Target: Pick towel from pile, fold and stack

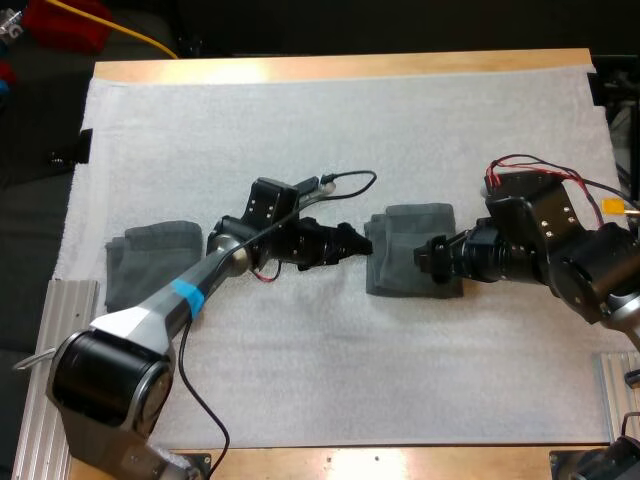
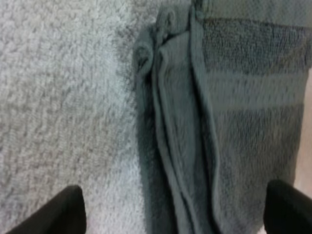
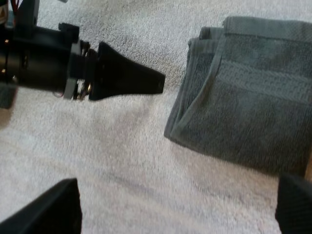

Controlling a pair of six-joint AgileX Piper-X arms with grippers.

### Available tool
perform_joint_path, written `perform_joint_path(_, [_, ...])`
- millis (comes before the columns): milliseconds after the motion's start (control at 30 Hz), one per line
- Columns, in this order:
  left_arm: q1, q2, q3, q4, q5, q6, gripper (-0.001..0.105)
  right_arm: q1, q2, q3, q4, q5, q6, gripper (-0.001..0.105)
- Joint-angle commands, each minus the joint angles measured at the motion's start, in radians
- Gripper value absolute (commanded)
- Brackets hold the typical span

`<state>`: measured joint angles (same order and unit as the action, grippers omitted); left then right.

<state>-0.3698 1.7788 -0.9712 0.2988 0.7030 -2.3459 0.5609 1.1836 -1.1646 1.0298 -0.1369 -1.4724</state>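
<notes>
The wooden surface [image 1: 340,66] shows as a pale strip of wood along the far side, and the white mat [image 1: 330,110] covers nearly all of it, its fuzzy texture plain in both wrist views. A ribbed metal rail [image 1: 40,340] runs along the near left corner and another sits at the near right. Beyond the far edge the room goes dark, with a yellow cable [image 1: 140,35] trailing across at the far left.

Centre of the mat, there's the folded towel [image 1: 410,250], dark grey-green, lying flat as a neat rectangle. The left pincer [image 1: 355,242] comes in from the left and sits right at that towel's left edge. It's released: in the left wrist view its black fingers [image 2: 58,214] stand wide apart, with the towel's layered, rolled edge on the mat between them and nothing gripped.

From the other side, the right pincer [image 1: 428,256] is over the towel's right part, pointing back toward its partner. Released too: in the right wrist view its fingers [image 3: 48,207] are spread wide, one over bare mat, the other at the towel's corner, holding nothing. That same view shows the left pincer's dark tip just beside the towel's folded edge, apart from it by a sliver of mat.

Well off to the left lies a second towel [image 1: 150,255], folded flat much like the first, with the left arm passing just beside it.
</notes>
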Motion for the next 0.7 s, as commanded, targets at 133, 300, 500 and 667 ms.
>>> perform_joint_path(133, [-0.033,0.054,-0.081,0.109,-0.019,-0.021,0.072,0.001,-0.009,-0.008,0.002,-0.009,-0.012,0.078])
perform_joint_path(300, [-0.048,0.095,-0.160,0.218,-0.034,-0.021,0.072,0.001,-0.009,-0.008,0.002,-0.009,-0.012,0.078])
perform_joint_path(500, [-0.082,0.154,-0.243,0.349,-0.046,-0.021,0.071,0.001,-0.009,-0.008,0.002,-0.009,-0.012,0.078])
perform_joint_path(667, [-0.112,0.175,-0.287,0.373,-0.043,-0.021,0.071,0.001,-0.009,-0.008,0.002,-0.009,-0.012,0.078])
